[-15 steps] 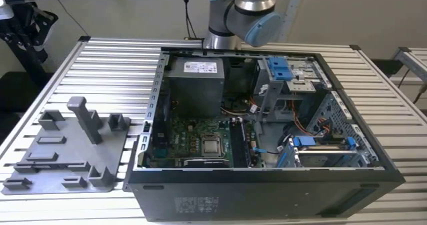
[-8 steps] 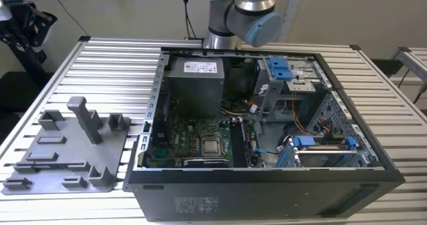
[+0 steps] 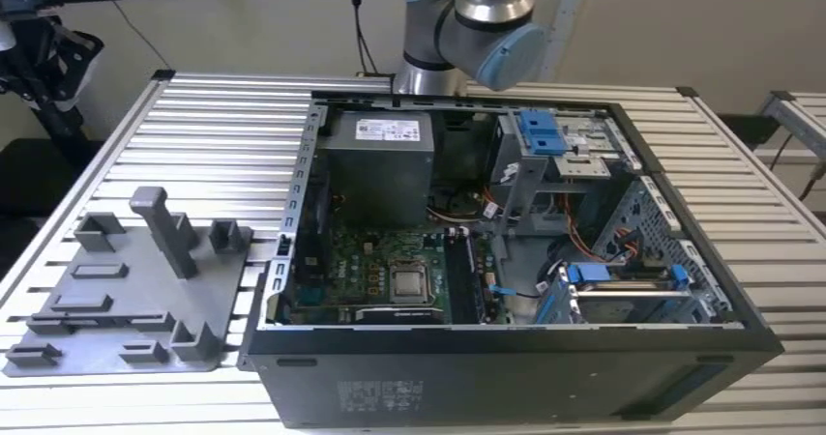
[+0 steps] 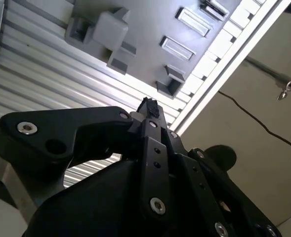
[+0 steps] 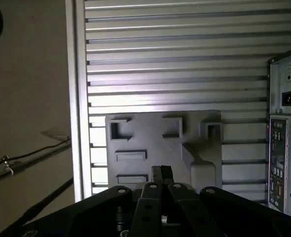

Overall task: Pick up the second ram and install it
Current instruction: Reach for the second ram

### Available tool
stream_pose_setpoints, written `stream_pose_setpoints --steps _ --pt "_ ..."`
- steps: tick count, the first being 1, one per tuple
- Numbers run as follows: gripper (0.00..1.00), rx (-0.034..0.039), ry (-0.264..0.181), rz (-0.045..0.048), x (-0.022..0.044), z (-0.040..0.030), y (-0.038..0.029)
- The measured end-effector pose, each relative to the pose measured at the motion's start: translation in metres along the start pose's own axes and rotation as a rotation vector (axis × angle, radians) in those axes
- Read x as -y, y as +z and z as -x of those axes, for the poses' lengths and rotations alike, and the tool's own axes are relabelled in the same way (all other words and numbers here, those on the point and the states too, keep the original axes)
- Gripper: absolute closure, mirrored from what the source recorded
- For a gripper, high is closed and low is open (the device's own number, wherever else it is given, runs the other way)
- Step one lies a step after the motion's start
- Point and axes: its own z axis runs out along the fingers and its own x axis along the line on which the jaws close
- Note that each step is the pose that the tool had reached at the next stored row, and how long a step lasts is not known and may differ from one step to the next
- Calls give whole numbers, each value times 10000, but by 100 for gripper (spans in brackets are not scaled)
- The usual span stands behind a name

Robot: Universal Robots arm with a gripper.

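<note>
Hovering gripper (image 5: 161, 174) over grey tray (image 5: 145, 140), jaws pressed together.

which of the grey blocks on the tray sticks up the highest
The slim upright post on the grey tray, seen in the exterior view. It stands well above the squat blocks around it.

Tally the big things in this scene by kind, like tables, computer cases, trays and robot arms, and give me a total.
Slatted tables: 2
Open computer case: 1
Grey tray: 1
Robot arm: 1
Total: 5
</note>
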Motion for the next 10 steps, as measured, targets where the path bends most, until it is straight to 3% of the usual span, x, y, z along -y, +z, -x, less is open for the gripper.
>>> stream_pose_setpoints --steps 10 --pt "89 -16 -334 -9 61 -7 34"
